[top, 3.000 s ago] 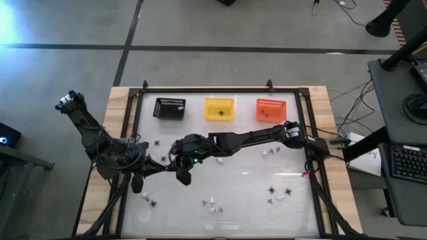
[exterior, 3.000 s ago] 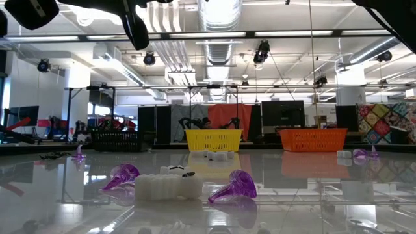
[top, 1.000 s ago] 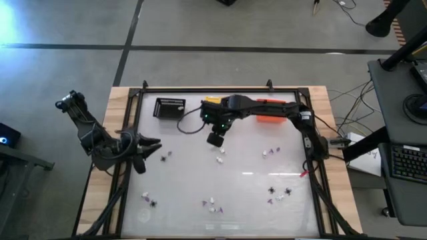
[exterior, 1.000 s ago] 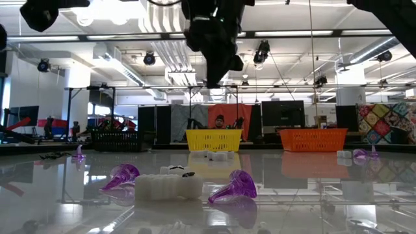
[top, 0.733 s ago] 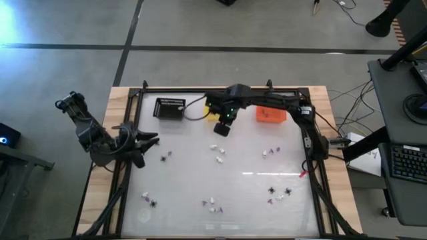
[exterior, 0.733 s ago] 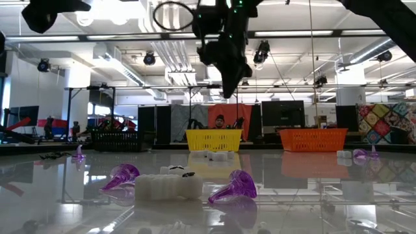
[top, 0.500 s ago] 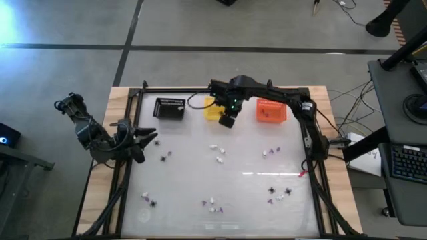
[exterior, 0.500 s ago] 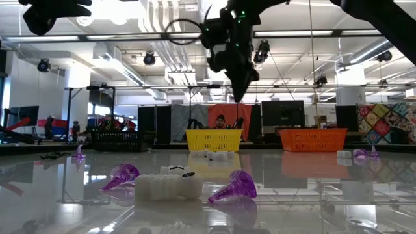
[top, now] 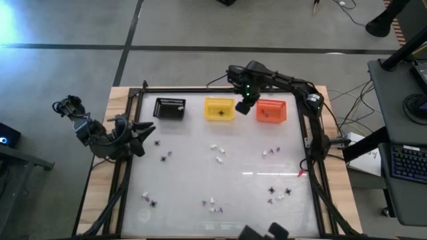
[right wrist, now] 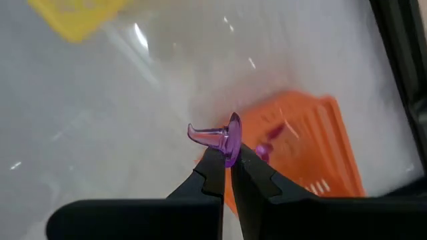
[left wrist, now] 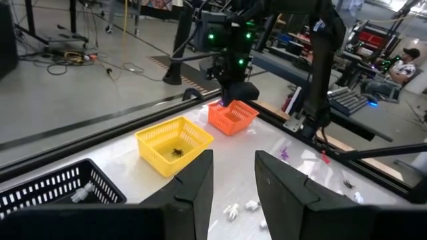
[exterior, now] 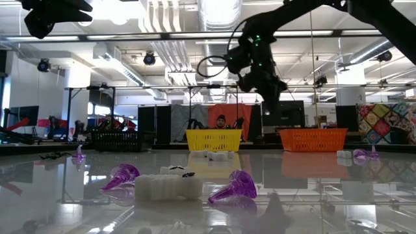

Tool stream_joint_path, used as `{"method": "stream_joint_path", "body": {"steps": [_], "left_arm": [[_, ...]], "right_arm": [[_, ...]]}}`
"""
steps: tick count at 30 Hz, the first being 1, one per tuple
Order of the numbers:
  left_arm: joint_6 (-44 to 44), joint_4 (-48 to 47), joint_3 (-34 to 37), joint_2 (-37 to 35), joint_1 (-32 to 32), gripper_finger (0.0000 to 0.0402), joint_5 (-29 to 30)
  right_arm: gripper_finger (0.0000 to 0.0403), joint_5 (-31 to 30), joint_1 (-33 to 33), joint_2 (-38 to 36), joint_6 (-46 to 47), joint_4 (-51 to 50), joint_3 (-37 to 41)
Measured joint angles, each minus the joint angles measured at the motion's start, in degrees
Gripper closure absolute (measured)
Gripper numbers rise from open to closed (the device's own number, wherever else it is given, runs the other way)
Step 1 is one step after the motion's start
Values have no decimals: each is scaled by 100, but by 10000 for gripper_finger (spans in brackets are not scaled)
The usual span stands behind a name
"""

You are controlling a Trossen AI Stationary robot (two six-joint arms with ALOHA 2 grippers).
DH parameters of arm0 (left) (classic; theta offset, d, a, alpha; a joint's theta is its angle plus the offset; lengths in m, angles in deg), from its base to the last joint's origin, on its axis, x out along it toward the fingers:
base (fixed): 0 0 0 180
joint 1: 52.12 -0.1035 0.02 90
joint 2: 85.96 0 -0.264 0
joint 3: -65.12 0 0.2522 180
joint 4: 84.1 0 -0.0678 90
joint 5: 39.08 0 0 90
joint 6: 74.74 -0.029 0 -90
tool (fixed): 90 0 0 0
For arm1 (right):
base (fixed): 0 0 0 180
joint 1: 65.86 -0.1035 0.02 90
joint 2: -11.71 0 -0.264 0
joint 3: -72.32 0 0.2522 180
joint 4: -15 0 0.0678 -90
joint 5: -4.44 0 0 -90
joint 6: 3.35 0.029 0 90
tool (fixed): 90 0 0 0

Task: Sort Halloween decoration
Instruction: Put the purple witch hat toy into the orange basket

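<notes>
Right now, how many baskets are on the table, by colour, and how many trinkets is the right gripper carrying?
black basket: 1
yellow basket: 1
orange basket: 1
purple trinket pinched in the right gripper: 1
Total: 3 baskets and 1 carried trinket, 4 things.

Robotics lab: exposed ceiling ducts (exterior: pixel 218 16), monitors (exterior: pixel 283 114), keyboard (top: pixel 408 163).
</notes>
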Motion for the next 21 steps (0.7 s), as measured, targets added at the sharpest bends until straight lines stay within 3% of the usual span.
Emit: {"method": "stream_joint_path", "body": {"steps": [12, 21], "left_arm": [[0, -9, 0, -90, -74, 308, 144], [0, -34, 0, -89, -77, 308, 151]], "right_arm": [[394, 18, 672, -928, -40, 302, 1538], [394, 15, 834, -1160, -42, 755, 2410]]}}
